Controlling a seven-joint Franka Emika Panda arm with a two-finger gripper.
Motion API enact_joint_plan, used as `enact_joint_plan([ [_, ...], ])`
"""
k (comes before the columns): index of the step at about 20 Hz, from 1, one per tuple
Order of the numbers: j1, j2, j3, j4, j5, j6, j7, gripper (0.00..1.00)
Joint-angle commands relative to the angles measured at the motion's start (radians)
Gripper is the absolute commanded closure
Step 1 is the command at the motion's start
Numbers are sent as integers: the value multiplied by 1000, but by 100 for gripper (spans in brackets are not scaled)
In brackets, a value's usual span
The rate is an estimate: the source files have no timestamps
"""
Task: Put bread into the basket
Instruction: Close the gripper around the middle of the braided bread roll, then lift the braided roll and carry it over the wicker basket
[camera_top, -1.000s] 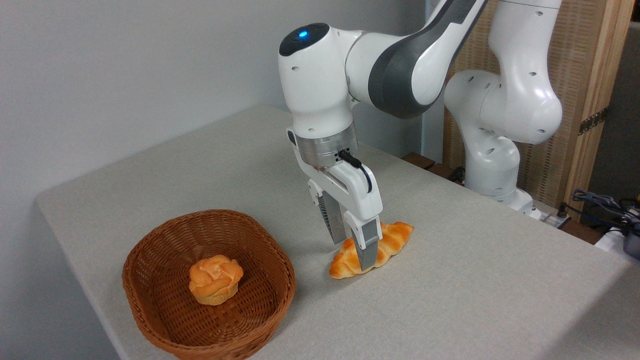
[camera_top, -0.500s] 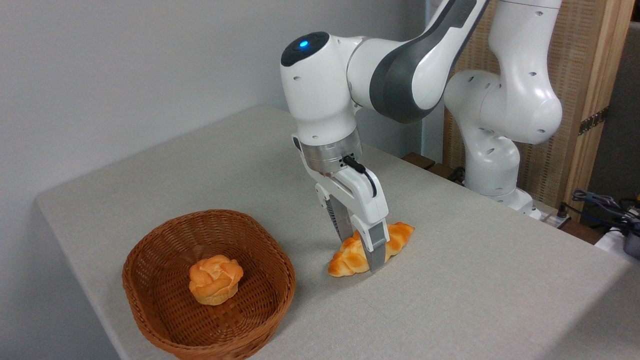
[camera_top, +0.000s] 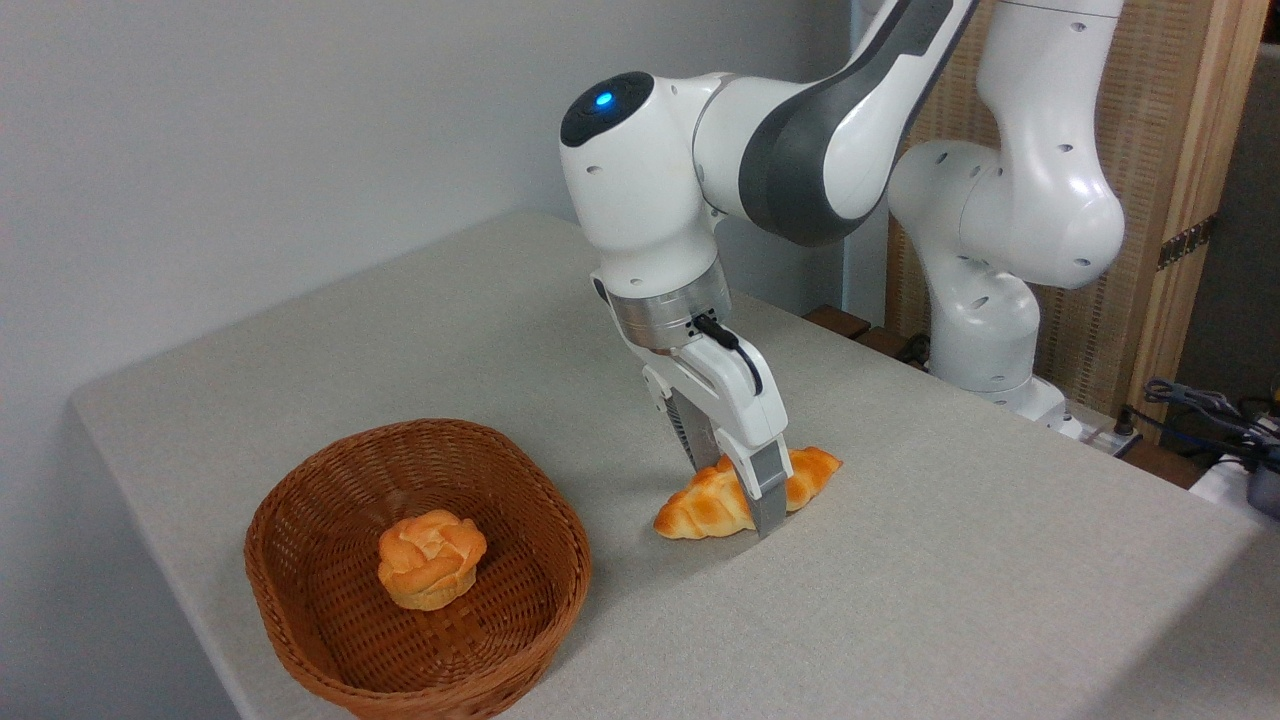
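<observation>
We see the gripper (camera_top: 745, 495) lowered over the middle of the bread (camera_top: 712, 505), its near grey finger (camera_top: 768, 494) crossing the front of the loaf and the far finger behind it, so the jaws straddle the loaf; whether they are actually pinching it we cannot tell. The bread lies on the grey table (camera_top: 950, 580), its pointed left end toward us and its right end angled slightly farther back, golden ridges facing up. It sits to the right of the basket (camera_top: 300, 610), clearly apart from the basket's rim, with bare tabletop between them. The brown wicker basket rests near the table's left near corner, and inside it, on the woven floor, sits a small round orange bun (camera_top: 431, 558). The white arm (camera_top: 800, 130) reaches in from the right far side, its wrist tilted so the gripper leans down and to the right, and a black cable (camera_top: 735, 350) loops at the gripper's mount.
</observation>
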Motion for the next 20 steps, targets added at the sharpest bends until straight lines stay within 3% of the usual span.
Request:
enact_joint_plan([
  [1, -14, -11, 17, -3, 17, -27, 11, 47],
  [3, -14, -11, 17, -3, 17, -25, 12, 55],
  [13, -14, -11, 19, 1, 19, -30, 11, 52],
  [16, -14, -11, 18, 24, 49, -88, 11, 52],
  [20, -17, -11, 16, 70, 42, -120, 9, 52],
])
